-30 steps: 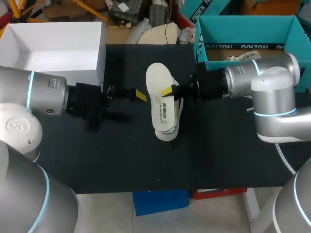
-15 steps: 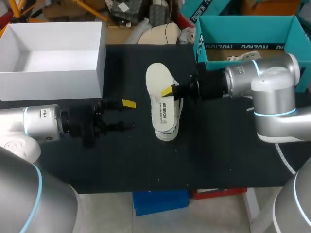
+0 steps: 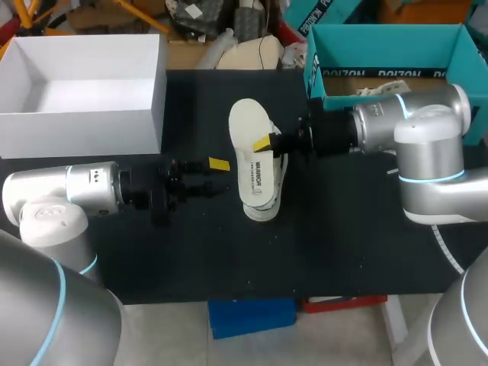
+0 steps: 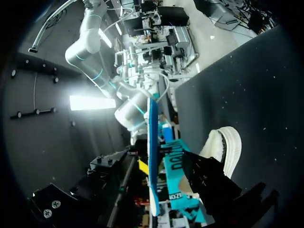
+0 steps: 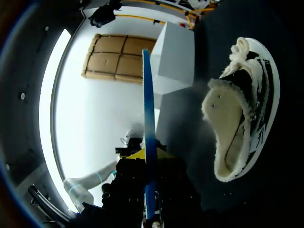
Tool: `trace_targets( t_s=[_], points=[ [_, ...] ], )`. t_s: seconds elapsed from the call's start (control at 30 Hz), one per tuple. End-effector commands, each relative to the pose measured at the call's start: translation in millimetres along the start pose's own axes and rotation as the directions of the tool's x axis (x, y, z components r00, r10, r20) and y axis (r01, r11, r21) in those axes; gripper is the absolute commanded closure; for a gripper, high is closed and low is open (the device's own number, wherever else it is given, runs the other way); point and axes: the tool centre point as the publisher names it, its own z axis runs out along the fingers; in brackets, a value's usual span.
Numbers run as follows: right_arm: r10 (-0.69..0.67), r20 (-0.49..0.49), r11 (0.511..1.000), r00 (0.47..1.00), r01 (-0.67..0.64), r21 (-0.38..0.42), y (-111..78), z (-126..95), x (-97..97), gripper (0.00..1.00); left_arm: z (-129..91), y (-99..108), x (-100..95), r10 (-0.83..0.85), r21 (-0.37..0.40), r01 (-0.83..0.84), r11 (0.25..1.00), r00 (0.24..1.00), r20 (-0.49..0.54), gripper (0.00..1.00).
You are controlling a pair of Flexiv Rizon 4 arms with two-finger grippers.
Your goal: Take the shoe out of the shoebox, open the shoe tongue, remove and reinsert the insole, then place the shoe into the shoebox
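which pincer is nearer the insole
Right. The right pincer is shut on the insole at one long edge; the left pincer is off its other side, open and not touching.

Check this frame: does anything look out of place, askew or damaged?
Only the insole stands out: it is out of the shoe, held in the right gripper. That fits the task; nothing looks spilled or damaged.
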Motion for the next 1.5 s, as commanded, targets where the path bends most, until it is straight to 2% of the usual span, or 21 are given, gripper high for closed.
trace_targets(
  t_s=[0.03, 0.13, 0.43, 0.53, 0.73, 0.83, 1.03, 1.07, 1.1, 1.2, 1.23, 1.27, 1.37, 1.43, 1.5],
  points=[
    [0.001, 0.003, 1.000, 1.000, -0.001, 0.000, 0.1, 1, 0.3, 1.00, 18, 9, 5.1, 0.013, 0.019, -0.013, 1.000, 1.000, 0.002, 0.59],
    [0.001, 0.003, 1.000, 1.000, -0.001, 0.000, 0.1, 1, 0.3, 1.00, 24, 12, 6.5, 0.022, 0.028, -0.022, 0.999, 1.000, -0.003, 0.58],
    [0.001, 0.003, 1.000, 1.000, -0.001, 0.000, 0.1, 1, 0.3, 1.00, 41, 22, 1.2, 0.055, 0.039, -0.055, 0.998, 0.999, 0.000, 0.64],
    [0.001, 0.003, 1.000, 1.000, -0.001, 0.000, 0.1, 1, 0.3, 1.00, 44, 22, -0.8, 0.058, 0.045, -0.058, 0.997, 0.998, 0.010, 0.71],
    [0.001, 0.003, 1.000, 1.000, -0.001, 0.000, 0.1, 1, 0.3, 1.00, 51, 22, -2.1, 0.060, 0.047, -0.061, 0.997, 0.998, 0.021, 0.76],
    [0.001, 0.003, 1.000, 1.000, -0.001, 0.000, 0.1, 1, 0.3, 1.00, 53, 22, -3.5, 0.062, 0.048, -0.063, 0.997, 0.998, 0.026, 0.86],
    [0.001, 0.003, 1.000, 1.000, -0.001, 0.000, 0.1, 1, 0.3, 1.00, 56, 22, -4.4, 0.064, 0.051, -0.066, 0.997, 0.997, 0.033, 0.90],
    [0.001, 0.003, 1.000, 1.000, -0.001, 0.000, 0.1, 1, 0.3, 1.00, 57, 22, -4.6, 0.064, 0.051, -0.065, 0.997, 0.997, 0.034, 0.97],
    [0.001, 0.003, 1.000, 1.000, -0.001, 0.000, 0.1, 1, 0.3, 1.00, 58, 22, -4.8, 0.064, 0.051, -0.066, 0.997, 0.997, 0.035, 1.00],
    [0.001, 0.003, 1.000, 1.000, -0.001, 0.000, 0.1, 1, 0.3, 1.00, 59, 20, -5.0, 0.052, 0.049, -0.054, 0.997, 0.998, 0.040, 1.00],
    [0.001, 0.003, 1.000, 1.000, -0.001, 0.000, 0.1, 1, 0.3, 0.81, 59, 20, -5.1, 0.046, 0.045, -0.047, 0.998, 0.998, 0.039, 1.00],
    [-0.009, 0.002, 1.000, 1.000, 0.009, -0.011, -0.1, 0, 1.2, 0.00, 58, 18, -5.2, 0.041, 0.042, -0.042, 0.998, 0.998, 0.039, 1.00],
    [-0.054, 0.011, 0.995, 0.998, 0.055, -0.086, -2.1, -8, 5.1, 0.00, 51, 11, -5.1, 0.020, 0.035, -0.020, 0.999, 1.000, 0.014, 1.00],
    [-0.072, 0.114, 0.994, 0.991, 0.082, -0.077, -6.4, -15, 3.6, 0.00, 45, 6, -4.3, -0.005, 0.026, 0.005, 1.000, 1.000, -0.019, 1.00],
    [-0.099, 0.133, 0.987, 0.986, 0.114, -0.112, -12.1, -22, 2.2, 0.00, 38, -2, -4.8, -0.027, 0.039, 0.029, 0.999, 0.998, -0.052, 1.00]
  ],
)
